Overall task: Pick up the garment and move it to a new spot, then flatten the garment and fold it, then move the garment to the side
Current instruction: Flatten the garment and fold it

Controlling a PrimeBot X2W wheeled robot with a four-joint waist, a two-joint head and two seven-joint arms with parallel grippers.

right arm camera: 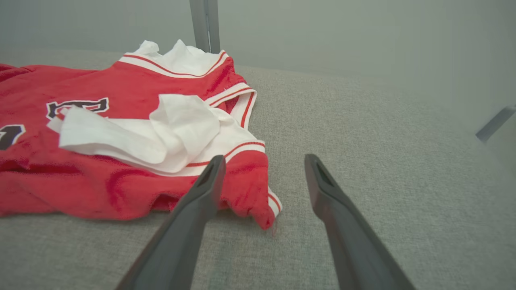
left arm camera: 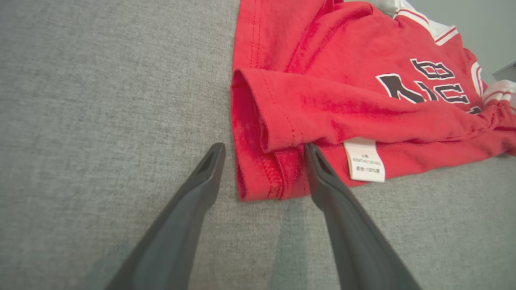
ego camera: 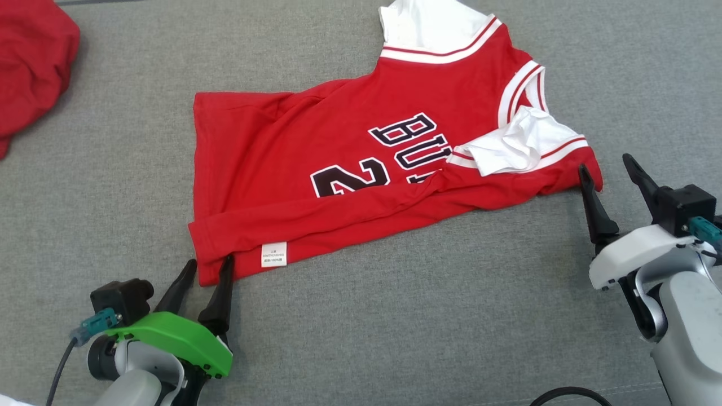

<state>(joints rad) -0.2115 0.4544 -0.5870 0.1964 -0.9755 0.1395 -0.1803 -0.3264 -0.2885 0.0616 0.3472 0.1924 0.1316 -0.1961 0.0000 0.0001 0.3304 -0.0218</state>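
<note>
The garment (ego camera: 316,146) is a red jersey with white sleeves and dark lettering, lying partly folded on the grey surface. Its near edge is turned over, showing a white label (ego camera: 273,254). My left gripper (ego camera: 208,269) stands open at the jersey's lower left hem corner (left arm camera: 262,177), one finger on each side of that corner, holding nothing. My right gripper (ego camera: 609,166) is open at the jersey's right end, its left finger touching the red shoulder corner (right arm camera: 252,193). A crumpled white sleeve (right arm camera: 161,129) lies on top of the red cloth there.
Another red cloth (ego camera: 31,62) lies bunched at the far left of the grey surface (ego camera: 423,316). A grey upright post (right arm camera: 204,24) stands behind the jersey in the right wrist view. Bare grey surface stretches in front of the jersey and to its right.
</note>
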